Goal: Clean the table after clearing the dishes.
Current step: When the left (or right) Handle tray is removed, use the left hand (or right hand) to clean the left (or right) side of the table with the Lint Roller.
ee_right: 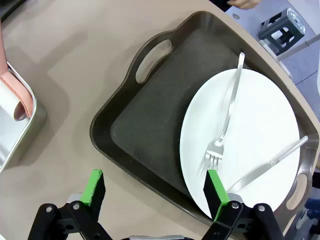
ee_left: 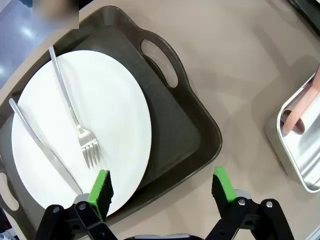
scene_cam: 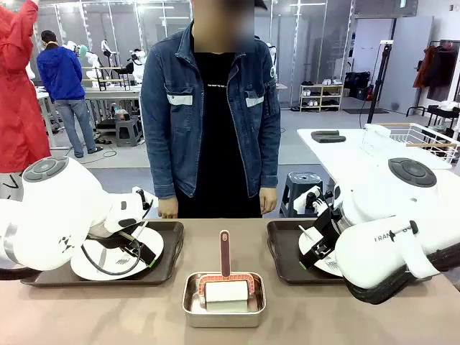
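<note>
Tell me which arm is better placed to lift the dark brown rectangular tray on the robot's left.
Left. Its open fingers straddle that tray's rim; the right arm's fingers straddle the other tray.

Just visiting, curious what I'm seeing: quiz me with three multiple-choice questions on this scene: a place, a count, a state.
1. Where is the steel pan? A) between the left tray and the right tray B) on the floor C) on a chair
2. How many white plates? A) one B) two C) four
3. The left gripper is: A) open B) shut on a fork C) shut on a tray
Answers: 1A, trays flank it; 2B, one per tray; 3A, its green pads stand apart.
</note>
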You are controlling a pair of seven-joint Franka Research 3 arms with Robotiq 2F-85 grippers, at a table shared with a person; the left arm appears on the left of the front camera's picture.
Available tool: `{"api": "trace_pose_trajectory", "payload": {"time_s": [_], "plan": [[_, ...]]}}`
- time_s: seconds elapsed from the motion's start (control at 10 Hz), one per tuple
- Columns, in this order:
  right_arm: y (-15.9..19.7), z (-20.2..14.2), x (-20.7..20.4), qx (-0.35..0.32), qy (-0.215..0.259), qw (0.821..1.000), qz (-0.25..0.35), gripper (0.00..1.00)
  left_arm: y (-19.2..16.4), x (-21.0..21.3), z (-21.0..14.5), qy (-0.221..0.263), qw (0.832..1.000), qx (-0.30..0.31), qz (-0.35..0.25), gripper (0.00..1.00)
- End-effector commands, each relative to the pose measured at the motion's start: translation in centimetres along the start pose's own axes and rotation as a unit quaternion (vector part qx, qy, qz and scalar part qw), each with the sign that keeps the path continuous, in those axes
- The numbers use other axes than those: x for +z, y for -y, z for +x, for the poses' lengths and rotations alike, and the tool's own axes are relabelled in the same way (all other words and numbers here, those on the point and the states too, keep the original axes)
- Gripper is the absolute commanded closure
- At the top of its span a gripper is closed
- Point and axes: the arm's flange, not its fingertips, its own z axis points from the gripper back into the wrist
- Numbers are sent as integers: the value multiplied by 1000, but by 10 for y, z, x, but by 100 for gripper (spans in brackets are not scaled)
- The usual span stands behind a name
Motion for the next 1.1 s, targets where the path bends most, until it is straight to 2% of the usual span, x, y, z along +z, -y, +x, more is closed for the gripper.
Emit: {"api": "trace_pose_trajectory", "payload": {"time_s": [0.0,1.0], "plan": [[0,0,0,0,0,1000,0,0,0,0,0,0,1000,0,0,0],[1,0,0,0,0,1000,0,0,0,0,0,0,1000,-1,0,0]]}}
